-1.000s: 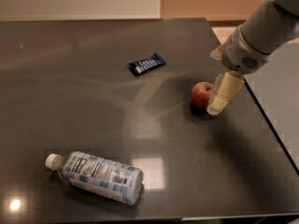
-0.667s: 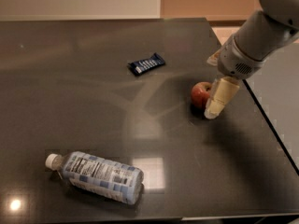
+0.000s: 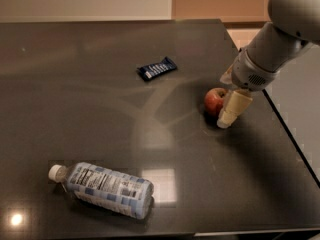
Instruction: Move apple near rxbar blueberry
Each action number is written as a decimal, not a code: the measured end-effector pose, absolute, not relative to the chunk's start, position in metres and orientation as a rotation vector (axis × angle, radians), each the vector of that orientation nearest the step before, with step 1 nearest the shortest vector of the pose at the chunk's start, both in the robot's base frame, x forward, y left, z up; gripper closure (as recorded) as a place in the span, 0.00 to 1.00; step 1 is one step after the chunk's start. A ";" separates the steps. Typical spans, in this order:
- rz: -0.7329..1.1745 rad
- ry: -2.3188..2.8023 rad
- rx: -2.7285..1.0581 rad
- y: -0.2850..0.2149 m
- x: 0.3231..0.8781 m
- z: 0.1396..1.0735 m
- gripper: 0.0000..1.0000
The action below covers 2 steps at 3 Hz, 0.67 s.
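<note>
One gripper (image 3: 232, 109) hangs low over the right side of the dark worktop (image 3: 75, 74), its cream-coloured tip reaching down to the surface. Whether it is open or closed cannot be told from this angle. The apple (image 3: 214, 100), small, round and red with a paler patch, sits on the worktop right against the left side of that tip, partly covered by it. A thick grey arm (image 3: 270, 54) rises from the gripper up and to the right, out past the top corner of the view.

Up and to the left of the apple, apart from it, the rxbar blueberry (image 3: 157, 68) lies flat in its dark navy wrapper with white lettering, turned at a slight angle. Bare worktop lies between the two.

Well apart from both, near the front left of the worktop, a clear plastic bottle (image 3: 107, 189) lies on its side. Its white cap (image 3: 56, 172) is on and points left, and a blue-and-white label wraps its body. What it holds cannot be made out.

Glossy reflections of light show on the worktop, one just beside the bottle's base and one small bright spot near the front left corner. The worktop's right edge runs diagonally just behind the gripper.
</note>
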State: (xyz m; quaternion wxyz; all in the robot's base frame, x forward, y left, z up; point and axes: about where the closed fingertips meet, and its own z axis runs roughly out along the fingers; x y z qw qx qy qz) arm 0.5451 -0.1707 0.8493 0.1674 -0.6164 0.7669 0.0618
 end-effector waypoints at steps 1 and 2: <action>0.206 2.201 -1.754 -0.172 0.546 0.844 0.39; 0.239 2.185 -1.744 -0.166 0.546 0.854 0.62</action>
